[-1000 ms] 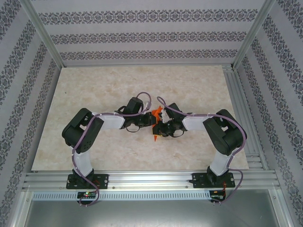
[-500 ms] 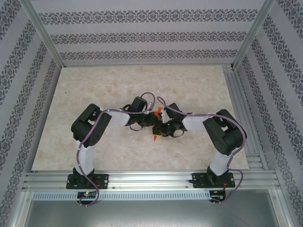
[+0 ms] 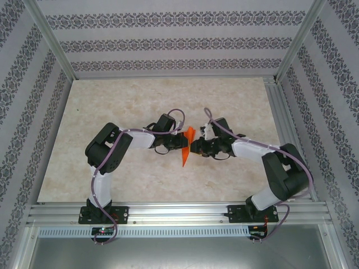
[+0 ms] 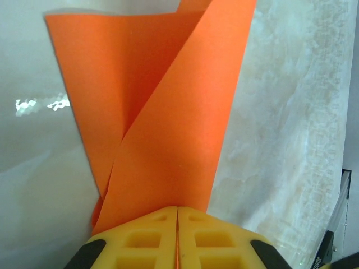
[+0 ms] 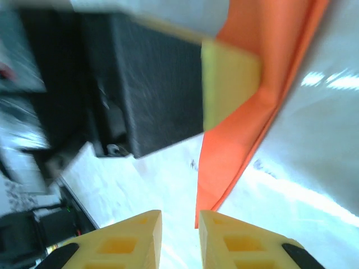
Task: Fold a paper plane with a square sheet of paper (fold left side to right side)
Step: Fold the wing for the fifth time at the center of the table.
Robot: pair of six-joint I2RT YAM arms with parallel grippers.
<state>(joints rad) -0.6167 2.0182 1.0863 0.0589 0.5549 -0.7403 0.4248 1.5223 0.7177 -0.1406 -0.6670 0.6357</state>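
The orange sheet of paper (image 3: pixel 187 147) is folded into a slim, pointed paper-plane shape and stands on edge at the table's middle, tip toward the near edge. My left gripper (image 3: pixel 179 144) is shut on it from the left. In the left wrist view the yellow fingertips (image 4: pixel 162 221) pinch the folded layers of paper (image 4: pixel 168 112), which fan upward. My right gripper (image 3: pixel 195 148) sits just right of the paper, open, with nothing between its fingers (image 5: pixel 129 235). In the right wrist view the paper's tip (image 5: pixel 224 168) ends just ahead of the right finger.
The marble tabletop (image 3: pixel 112 101) has free room on all sides of the arms. Patterned walls and aluminium posts enclose it, and a metal rail (image 3: pixel 168 212) runs along the near edge. The left gripper's black body (image 5: pixel 151 78) looms in the right wrist view.
My right gripper has let go of the paper and drawn back to the right, its elbow swinging outward. The left gripper shifted slightly right and keeps its pinch on the paper.
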